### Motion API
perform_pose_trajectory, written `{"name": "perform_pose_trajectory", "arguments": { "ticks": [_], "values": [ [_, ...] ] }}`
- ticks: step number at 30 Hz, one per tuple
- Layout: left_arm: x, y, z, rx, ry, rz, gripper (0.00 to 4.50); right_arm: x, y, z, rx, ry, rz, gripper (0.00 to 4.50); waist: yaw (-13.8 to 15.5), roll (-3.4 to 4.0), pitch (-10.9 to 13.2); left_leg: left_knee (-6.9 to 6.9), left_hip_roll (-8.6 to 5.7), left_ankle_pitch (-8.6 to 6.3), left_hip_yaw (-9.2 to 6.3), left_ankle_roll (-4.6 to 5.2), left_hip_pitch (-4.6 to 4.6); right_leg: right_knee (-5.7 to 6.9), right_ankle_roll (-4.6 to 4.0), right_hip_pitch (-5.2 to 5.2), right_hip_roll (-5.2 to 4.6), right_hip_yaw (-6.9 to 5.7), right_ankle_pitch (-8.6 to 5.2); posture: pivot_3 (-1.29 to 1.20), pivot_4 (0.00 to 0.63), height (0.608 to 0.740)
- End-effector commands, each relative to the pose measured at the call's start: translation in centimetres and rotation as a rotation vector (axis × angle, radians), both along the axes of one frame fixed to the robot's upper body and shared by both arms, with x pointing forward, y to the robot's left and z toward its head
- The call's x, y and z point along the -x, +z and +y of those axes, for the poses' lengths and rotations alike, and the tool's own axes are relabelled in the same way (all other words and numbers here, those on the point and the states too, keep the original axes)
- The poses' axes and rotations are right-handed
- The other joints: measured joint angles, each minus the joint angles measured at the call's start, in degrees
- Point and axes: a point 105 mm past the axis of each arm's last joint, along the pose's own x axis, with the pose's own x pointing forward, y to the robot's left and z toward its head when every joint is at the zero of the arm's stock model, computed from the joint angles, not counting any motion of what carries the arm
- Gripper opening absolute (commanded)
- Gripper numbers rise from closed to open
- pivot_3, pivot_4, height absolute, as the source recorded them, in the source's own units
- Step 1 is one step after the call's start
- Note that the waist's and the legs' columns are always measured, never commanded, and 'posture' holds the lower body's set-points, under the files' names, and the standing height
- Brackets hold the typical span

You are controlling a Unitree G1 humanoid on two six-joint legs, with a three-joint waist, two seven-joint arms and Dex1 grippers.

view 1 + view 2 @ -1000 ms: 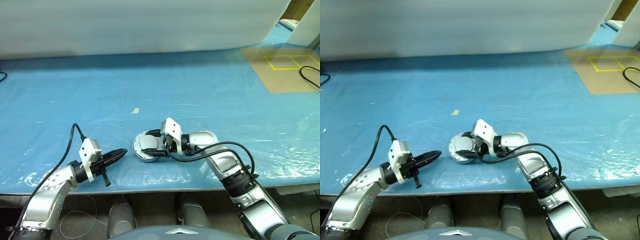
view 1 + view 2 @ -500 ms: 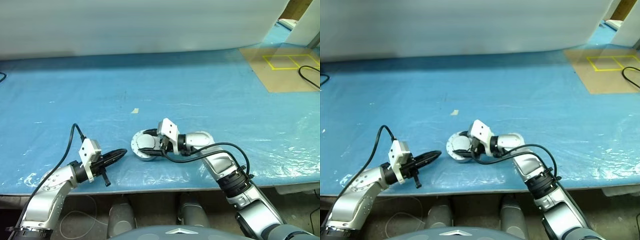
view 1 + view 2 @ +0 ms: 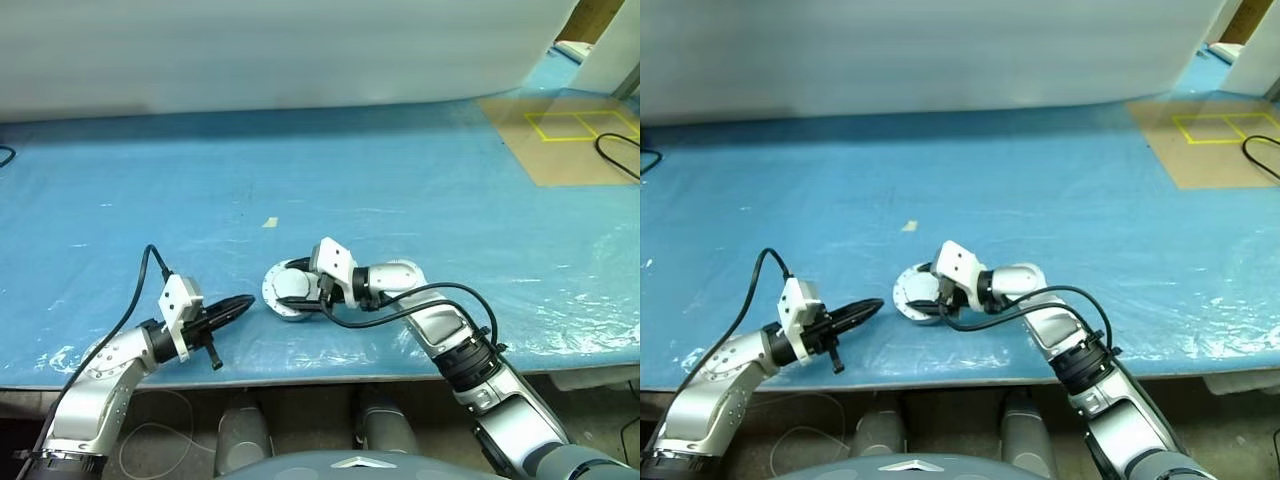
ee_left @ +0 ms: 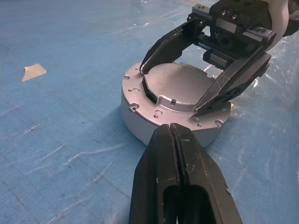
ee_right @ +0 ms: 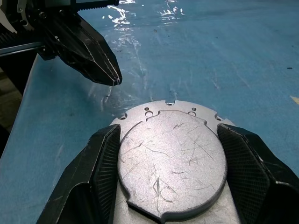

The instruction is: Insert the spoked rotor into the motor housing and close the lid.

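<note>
Silver round motor housing (image 3: 288,293) on blue plastic-sheeted counter (image 3: 400,190), between right pincer (image 3: 296,290) fingers, windings hidden.
Left wrist: left pincer (image 4: 175,140) black, tips together, just beside housing rim.
Right wrist: scratched raised lid (image 5: 170,161) clamped between textured fingers (image 5: 105,161).
</note>
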Motion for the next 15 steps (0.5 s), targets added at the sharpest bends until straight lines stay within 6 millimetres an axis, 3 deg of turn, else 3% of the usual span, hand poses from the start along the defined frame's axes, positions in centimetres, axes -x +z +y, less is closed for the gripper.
{"name": "perform_pose_trajectory", "arguments": {
  "ticks": [1,9,12,15],
  "values": [
    [-0.5,1.4,-0.6,0.027,-0.012,-0.04,0.0,0.2,-3.0,-1.6,0.117,-0.046,0.097,2.94,0.1,0.01,-0.03,0.0,0.0,0.0,0.0,0.0,0.0,0.0,0.0,0.0,-0.01,0.0,0.0,0.0,0.15,0.74],
    [-2.9,1.9,-1.6,0.021,-0.007,-0.025,0.0,0.5,-2.7,-1.6,0.107,-0.047,0.092,2.94,0.14,-0.01,-0.1,0.0,-0.03,0.05,0.01,-0.09,-0.04,-0.08,-0.01,0.02,-0.01,0.0,0.0,0.0,0.15,0.74],
    [-3.3,1.2,-2.0,-0.015,-0.031,0.003,0.0,0.4,-2.6,-1.6,0.102,-0.051,0.084,2.94,0.08,-0.01,-0.11,0.0,-0.04,0.07,0.02,-0.13,-0.05,-0.1,-0.01,0.01,-0.02,0.01,0.0,0.0,0.15,0.74],
    [-3.0,-0.9,-2.0,-0.117,-0.068,0.07,0.0,0.3,-2.4,-1.7,0.1,-0.066,0.072,2.94,0.09,-0.01,-0.11,-0.02,-0.04,0.08,0.02,-0.14,-0.06,-0.11,0.0,0.01,-0.02,0.0,0.0,0.0,0.15,0.74]
  ]
}}
